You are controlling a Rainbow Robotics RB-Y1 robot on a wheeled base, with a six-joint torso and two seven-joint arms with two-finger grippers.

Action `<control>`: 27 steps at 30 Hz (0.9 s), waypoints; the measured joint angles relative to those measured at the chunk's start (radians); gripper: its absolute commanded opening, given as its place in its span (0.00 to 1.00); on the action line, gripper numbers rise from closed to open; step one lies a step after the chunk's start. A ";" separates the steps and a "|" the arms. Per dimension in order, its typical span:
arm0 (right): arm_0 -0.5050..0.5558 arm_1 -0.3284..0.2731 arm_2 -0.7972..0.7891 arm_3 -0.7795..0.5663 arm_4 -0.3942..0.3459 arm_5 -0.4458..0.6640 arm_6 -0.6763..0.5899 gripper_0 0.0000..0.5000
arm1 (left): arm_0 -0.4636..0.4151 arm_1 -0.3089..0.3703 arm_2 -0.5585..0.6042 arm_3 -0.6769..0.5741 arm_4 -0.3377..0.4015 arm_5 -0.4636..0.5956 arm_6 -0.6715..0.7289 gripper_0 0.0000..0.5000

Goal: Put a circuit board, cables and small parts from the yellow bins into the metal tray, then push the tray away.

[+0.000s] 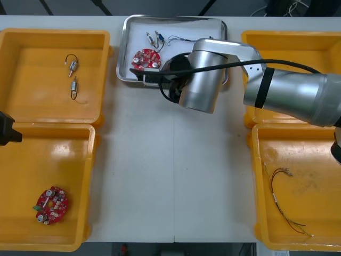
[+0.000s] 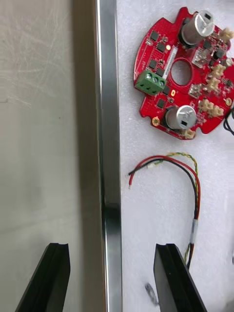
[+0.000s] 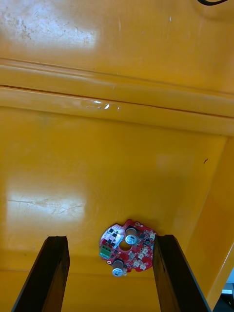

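Metal tray (image 1: 176,18) crosswise; right end effector (image 2: 113,246) astride rim; left arm (image 1: 6,129) over bin (image 1: 64,131).

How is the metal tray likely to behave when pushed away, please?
With the right pincer astride its rim, the metal tray probably slides easily on the smooth table. Low and flat, it seems unlikely to tip. Its loose cable may shift.

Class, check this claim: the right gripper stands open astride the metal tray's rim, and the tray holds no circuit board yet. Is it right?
Not quite: the metal tray already holds a round red circuit board, beside a red and yellow cable, as the right wrist view shows. The right gripper is indeed open astride the rim.
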 measured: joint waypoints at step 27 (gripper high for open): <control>0.113 -0.264 -0.405 -0.448 -0.285 0.647 -0.226 1.00 | 0.000 0.000 0.000 0.001 0.000 0.000 0.000 1.00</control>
